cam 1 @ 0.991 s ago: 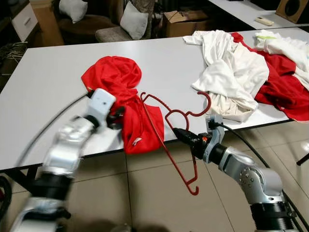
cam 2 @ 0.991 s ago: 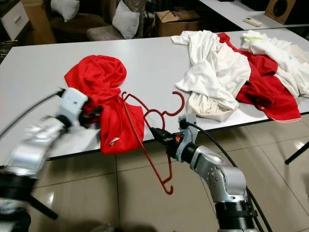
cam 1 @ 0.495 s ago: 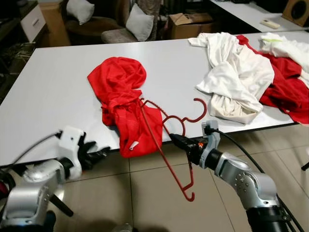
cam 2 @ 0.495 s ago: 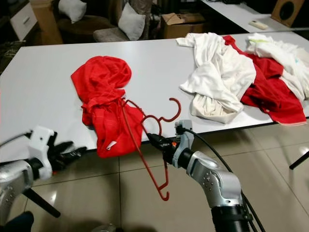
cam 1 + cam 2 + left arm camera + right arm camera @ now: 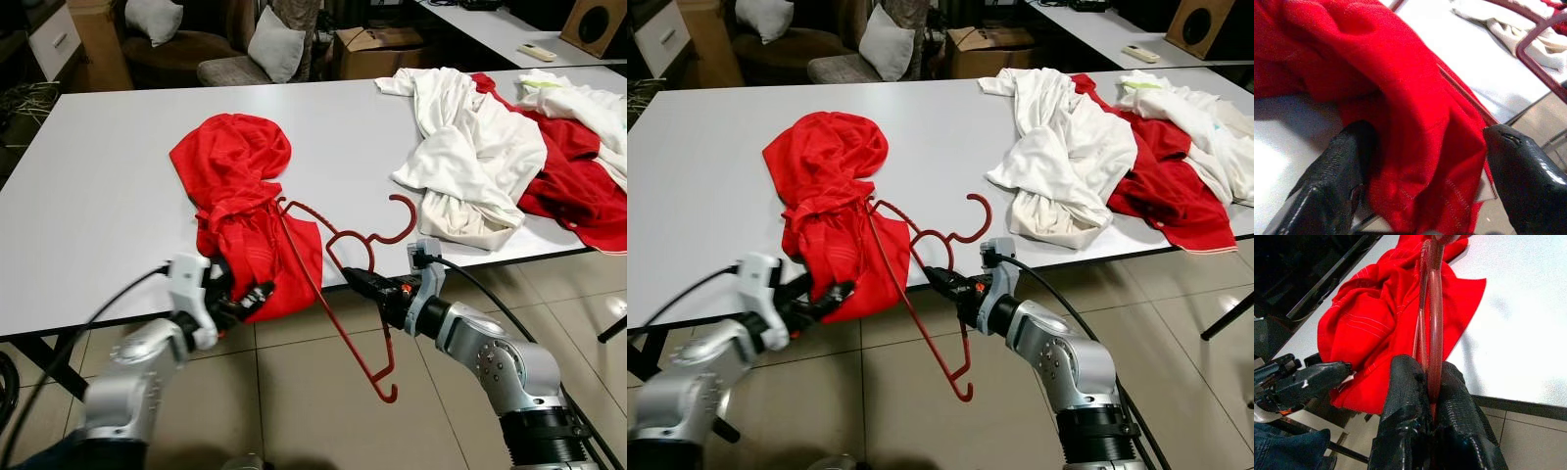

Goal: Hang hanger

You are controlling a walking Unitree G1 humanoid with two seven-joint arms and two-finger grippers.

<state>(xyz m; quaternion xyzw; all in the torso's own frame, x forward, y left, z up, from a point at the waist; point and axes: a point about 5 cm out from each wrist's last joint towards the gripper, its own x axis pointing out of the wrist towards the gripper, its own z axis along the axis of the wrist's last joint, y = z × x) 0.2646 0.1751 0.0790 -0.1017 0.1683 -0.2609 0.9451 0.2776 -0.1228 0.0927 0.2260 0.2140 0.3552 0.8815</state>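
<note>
In the left eye view, a white rectangular table (image 5: 98,196) carries a crumpled red cloth garment (image 5: 240,196) near its front edge, the lower part of the garment drooping over that edge. A red wire hanger (image 5: 338,264) lies partly on the garment, its hook (image 5: 402,220) held up in the air above the table near the front edge and its far end hanging off the edge above the tiled floor (image 5: 294,392). The right gripper (image 5: 361,282) is clenched on the hanger's wire at the table's front edge. The left gripper (image 5: 245,294) reaches the garment's hanging lower edge. A heap of white and red clothes (image 5: 509,147) lies toward the table's right end.

In the left wrist view, the left gripper's two black fingers (image 5: 1332,181) stand spread on either side of the garment's fold, released.

In the right wrist view, the right gripper's fingers (image 5: 1405,411) pinch the hanger wire (image 5: 1432,333) between them, the garment beyond.
</note>
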